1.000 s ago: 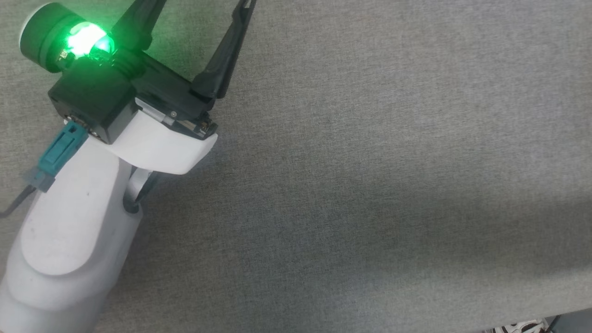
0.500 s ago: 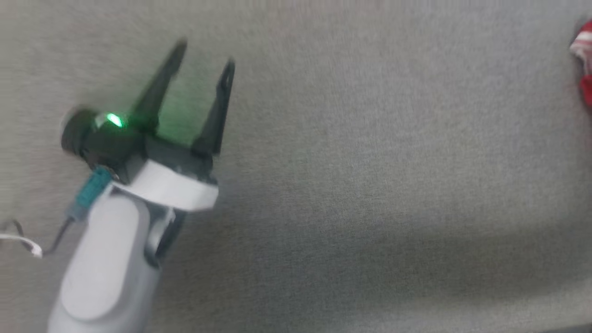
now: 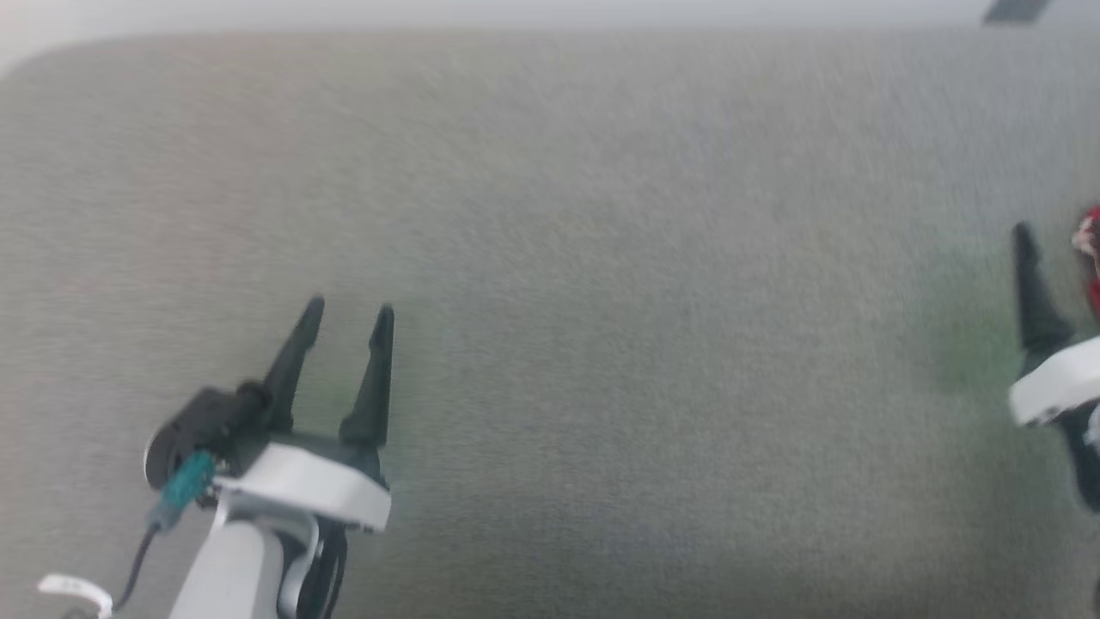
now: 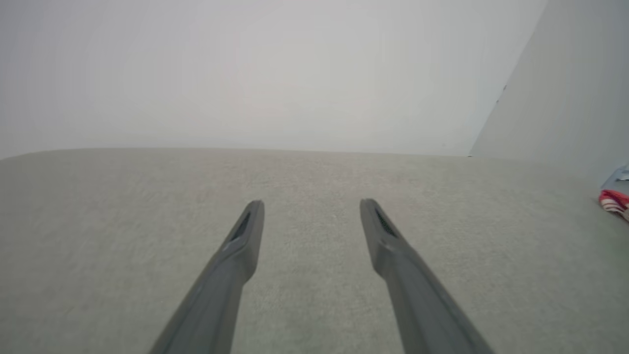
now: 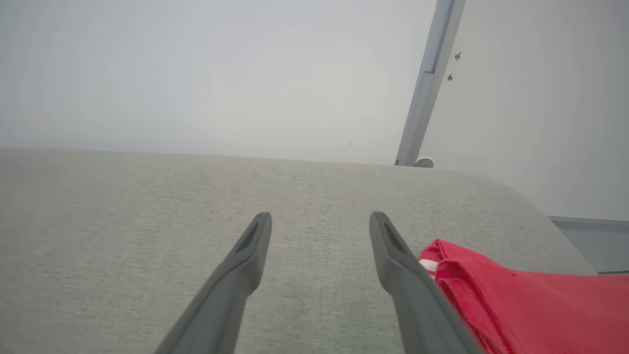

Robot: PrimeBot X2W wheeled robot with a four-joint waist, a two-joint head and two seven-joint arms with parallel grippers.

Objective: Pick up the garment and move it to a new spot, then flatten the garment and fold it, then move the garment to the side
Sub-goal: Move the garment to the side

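At lower left of the head view, the left gripper is held over the grey fabric surface, pale forearm rising from the bottom edge. Its fingers are pointed up-view, spread, with nothing between them. The right gripper is aimed low along the same surface, fingers apart and empty. The garment, red with some white, is bunched just beside one finger; contact cannot be told. It is well apart from the left gripper.
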